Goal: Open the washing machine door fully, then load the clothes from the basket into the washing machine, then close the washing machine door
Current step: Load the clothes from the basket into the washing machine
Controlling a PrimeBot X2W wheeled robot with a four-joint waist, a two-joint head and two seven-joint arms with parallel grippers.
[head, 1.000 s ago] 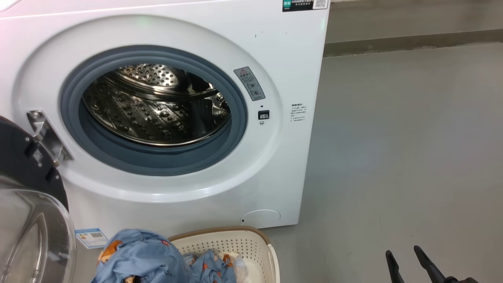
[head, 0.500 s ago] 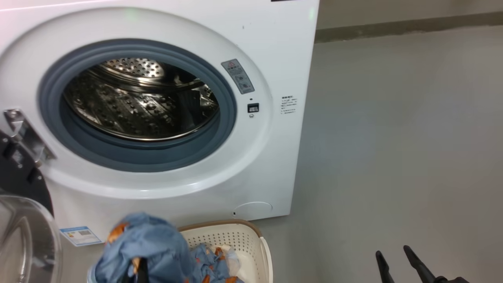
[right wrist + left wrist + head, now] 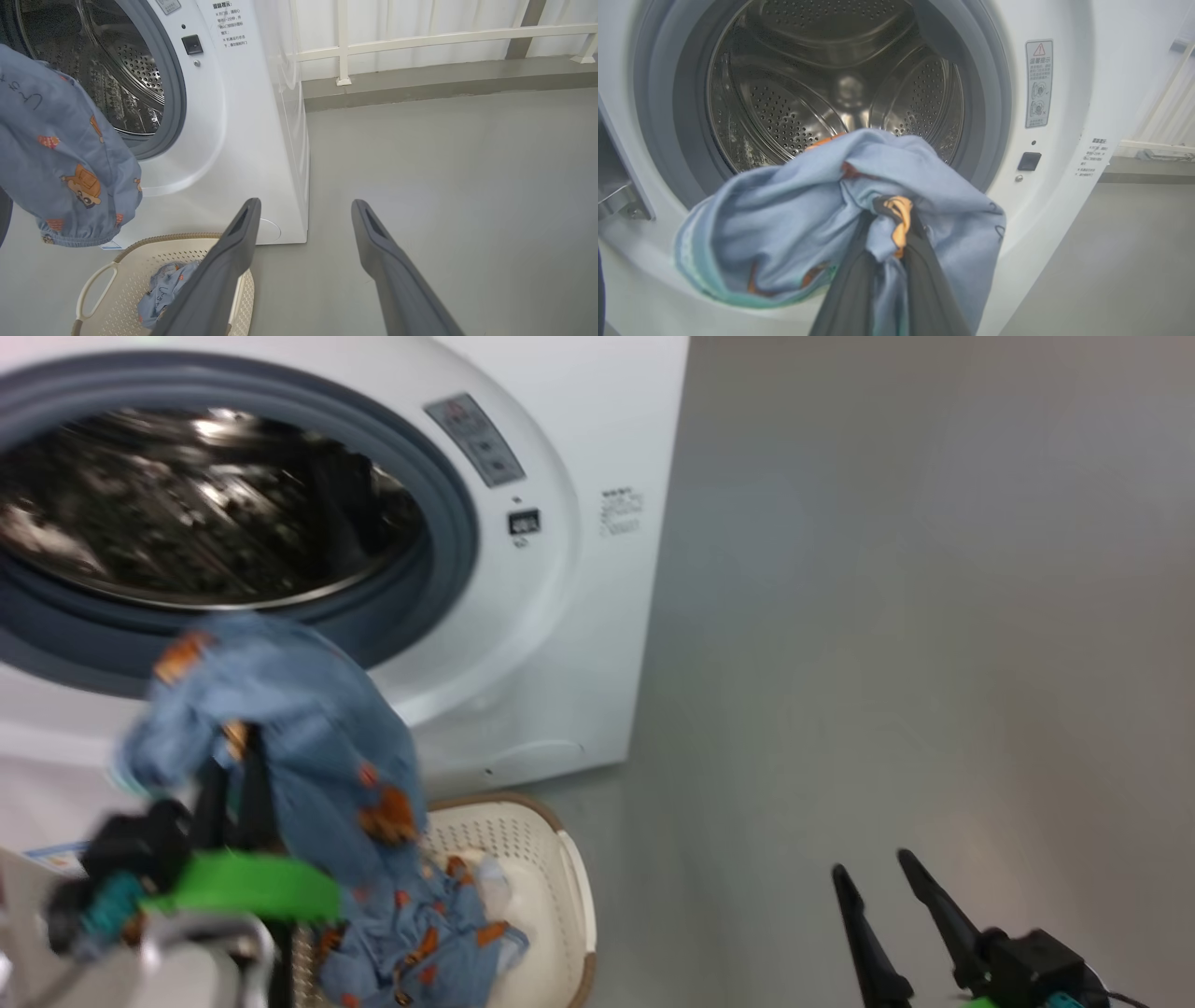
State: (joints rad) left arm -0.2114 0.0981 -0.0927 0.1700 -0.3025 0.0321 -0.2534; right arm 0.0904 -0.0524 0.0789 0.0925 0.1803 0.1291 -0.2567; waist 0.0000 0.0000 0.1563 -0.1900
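Left wrist view puts the clothes front and centre. A light blue garment with orange figures hangs bunched from the left gripper, whose two dark fingers are pinched tight on a fold of it. It is held level with the lower lip of the washing machine, just in front of the grey gasket. This height seems chosen so the cloth can pass over the lip into the steel drum, which looks empty. Loose ends droop below the fingers, so a trailing edge could catch on the gasket. The mouth is unobstructed, with a hinge bracket at that view's left.

Right wrist view shows more of the clothes lying in the basket, which stands on the floor close before the machine and below the held garment. That placement keeps the carry short. The right gripper hangs with its jaws wide apart and nothing between them, off to the side and out of the other arm's way. The floor is smooth and grey. Beyond the machine a white railing runs along a pale backdrop.
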